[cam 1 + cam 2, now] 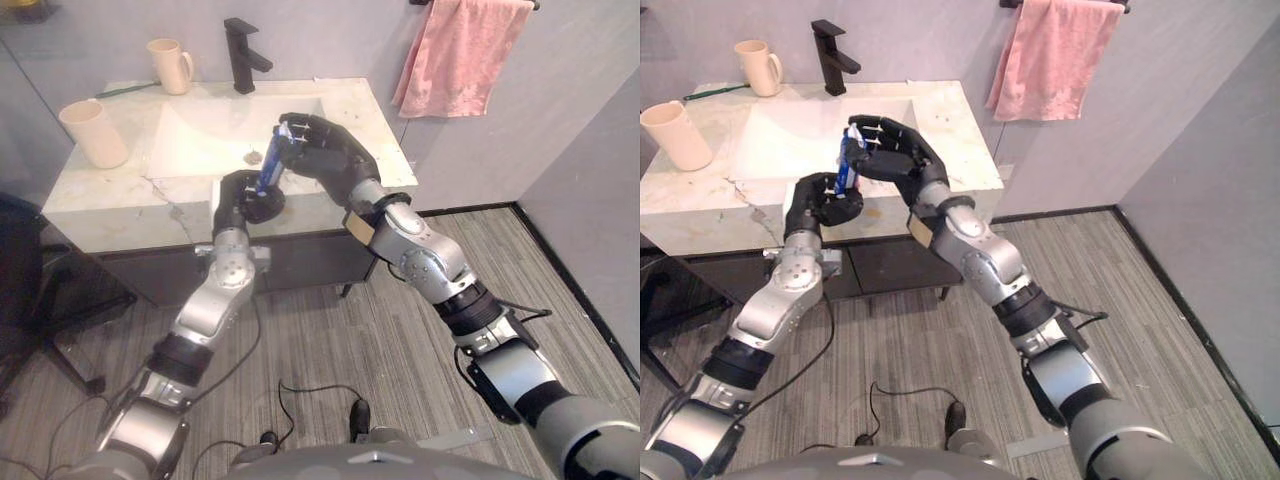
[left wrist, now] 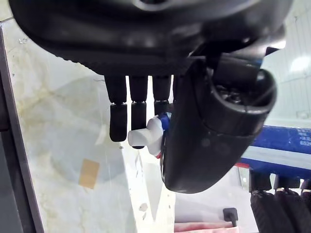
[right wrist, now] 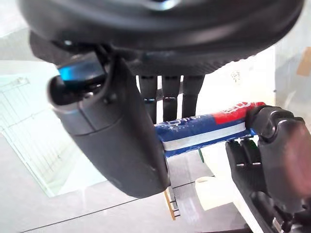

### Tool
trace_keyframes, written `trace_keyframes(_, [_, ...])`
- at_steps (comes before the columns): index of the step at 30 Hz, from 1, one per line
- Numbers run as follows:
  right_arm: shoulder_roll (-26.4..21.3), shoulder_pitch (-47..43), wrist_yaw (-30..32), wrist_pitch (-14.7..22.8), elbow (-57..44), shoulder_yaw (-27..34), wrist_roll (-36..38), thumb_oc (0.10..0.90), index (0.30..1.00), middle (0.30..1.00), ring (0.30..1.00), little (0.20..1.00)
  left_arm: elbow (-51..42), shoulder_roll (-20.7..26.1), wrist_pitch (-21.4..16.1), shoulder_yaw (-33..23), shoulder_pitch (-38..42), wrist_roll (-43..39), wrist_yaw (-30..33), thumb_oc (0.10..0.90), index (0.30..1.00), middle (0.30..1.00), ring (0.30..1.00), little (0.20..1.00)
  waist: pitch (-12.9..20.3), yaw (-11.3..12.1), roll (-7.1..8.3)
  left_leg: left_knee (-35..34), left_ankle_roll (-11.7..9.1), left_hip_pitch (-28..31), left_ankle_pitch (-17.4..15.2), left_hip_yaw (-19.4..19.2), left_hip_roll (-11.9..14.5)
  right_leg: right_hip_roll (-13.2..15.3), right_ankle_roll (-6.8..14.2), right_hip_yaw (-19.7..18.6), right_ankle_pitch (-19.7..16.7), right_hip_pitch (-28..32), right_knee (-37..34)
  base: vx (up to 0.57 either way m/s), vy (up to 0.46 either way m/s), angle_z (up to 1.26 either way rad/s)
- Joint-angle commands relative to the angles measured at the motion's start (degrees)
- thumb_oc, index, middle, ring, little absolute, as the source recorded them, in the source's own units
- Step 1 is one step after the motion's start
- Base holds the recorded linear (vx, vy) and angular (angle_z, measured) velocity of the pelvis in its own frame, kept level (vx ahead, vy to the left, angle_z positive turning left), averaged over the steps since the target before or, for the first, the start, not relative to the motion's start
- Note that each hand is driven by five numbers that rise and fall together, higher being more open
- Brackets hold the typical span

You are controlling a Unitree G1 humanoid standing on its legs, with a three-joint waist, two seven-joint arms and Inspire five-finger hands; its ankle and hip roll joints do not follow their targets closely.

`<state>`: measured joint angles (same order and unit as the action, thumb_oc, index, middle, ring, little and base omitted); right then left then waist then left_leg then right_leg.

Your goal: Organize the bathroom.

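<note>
1. Toothpaste tube (image 1: pixel 270 166) stands nearly upright above the counter (image 1: pixel 120 185) front edge, at 6 o'clock from the faucet (image 1: pixel 243 55).
2. Left hand (image 1: pixel 243 198) curls round its cap end; right hand (image 1: pixel 322 152) pinches the top, seemingly a handover.

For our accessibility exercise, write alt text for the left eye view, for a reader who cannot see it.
Both robot hands hold a blue tube upright over the front edge of a marble sink counter: the right hand grips its top, the left hand its bottom. Two cream cups and a black tap stand behind; a pink towel hangs right.
</note>
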<state>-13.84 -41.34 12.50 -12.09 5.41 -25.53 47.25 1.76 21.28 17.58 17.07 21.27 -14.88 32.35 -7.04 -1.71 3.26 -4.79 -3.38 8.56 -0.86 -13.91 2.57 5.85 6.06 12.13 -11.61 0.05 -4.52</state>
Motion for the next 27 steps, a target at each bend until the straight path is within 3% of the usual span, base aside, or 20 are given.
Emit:
trace_keyframes(1, [4.47,-8.15,-5.06,5.77,-10.24,0.28,-2.17,0.400,0.300,0.300,0.300,0.300,-4.02,1.61,-6.80,1.56,7.72,2.95,1.47,0.449,0.373,0.373,0.373,0.373,3.88,-0.25,-2.23,2.76,3.29,-2.95,-0.40,-1.47,-1.74,-0.13,4.79,0.54,13.42,1.42,8.17,0.00,0.000,0.00])
trace_keyframes(2, [4.31,-8.36,-5.36,5.89,-10.41,0.36,-2.34,0.400,0.300,0.300,0.300,0.300,-3.99,1.50,-6.68,1.58,7.71,2.92,1.68,0.491,0.436,0.436,0.436,0.436,3.91,-0.26,-2.21,2.76,3.27,-2.99,-0.41,-1.50,-1.74,-0.14,4.81,0.47,13.39,1.41,8.12,0.00,0.000,0.00])
trace_keyframes(13, [-0.24,-12.17,-7.84,4.39,-14.11,2.19,-6.67,0.400,0.300,0.300,0.300,0.300,-2.93,1.33,-7.53,0.31,6.23,2.38,1.51,0.552,0.528,0.528,0.528,0.528,4.22,-0.27,-1.60,2.89,3.25,-2.98,-0.79,-1.00,-1.72,-0.44,4.62,-0.21,13.72,1.44,8.33,0.00,0.000,0.00])
trace_keyframes(14, [-0.80,-12.65,-8.30,4.39,-14.19,2.32,-7.85,0.400,0.300,0.300,0.300,0.300,-2.77,1.36,-7.81,0.19,6.00,2.30,1.27,0.582,0.573,0.573,0.573,0.573,4.31,-0.20,-1.51,2.93,3.26,-2.92,-0.90,-0.99,-1.73,-0.44,4.60,-0.19,13.77,1.52,8.33,0.00,0.000,0.00])
trace_keyframes(15, [-0.94,-12.77,-8.40,4.36,-14.22,2.36,-7.93,0.400,0.300,0.300,0.300,0.300,-2.76,1.35,-7.84,0.15,5.97,2.32,1.25,0.582,0.573,0.573,0.573,0.573,4.32,-0.21,-1.49,2.94,3.26,-2.92,-0.90,-0.99,-1.73,-0.43,4.60,-0.22,13.76,1.53,8.30,0.00,0.000,0.00])
trace_keyframes(16, [-1.55,-13.35,-8.86,4.39,-14.25,2.48,-8.42,0.400,0.300,0.300,0.300,0.300,-2.63,1.31,-7.94,0.16,5.95,2.34,1.46,0.775,0.862,0.862,0.862,0.862,4.43,-0.19,-1.39,2.90,3.26,-2.85,-0.94,-0.96,-1.74,-0.45,4.57,-0.23,13.71,1.66,8.13,0.00,0.000,0.00])
trace_keyframes(17, [-1.56,-13.37,-8.88,4.40,-14.23,2.48,-8.43,0.400,0.300,0.300,0.300,0.300,-2.62,1.31,-7.95,0.17,5.96,2.34,1.46,0.800,0.900,0.900,0.900,0.900,4.41,-0.18,-1.39,2.90,3.26,-2.84,-0.94,-0.95,-1.74,-0.45,4.57,-0.23,13.70,1.68,8.12,0.00,0.000,0.00])
trace_keyframes(27, [-4.48,-16.27,-10.75,4.48,-14.17,3.53,-11.28,0.400,0.300,0.300,0.300,0.300,-2.72,1.13,-7.10,0.05,5.07,0.98,1.54,0.800,0.900,0.900,0.900,0.900,4.87,-0.13,-1.05,3.28,3.19,-3.03,-1.26,-0.68,-1.82,-0.53,4.43,-0.58,13.94,1.64,8.43,0.00,0.000,0.00])
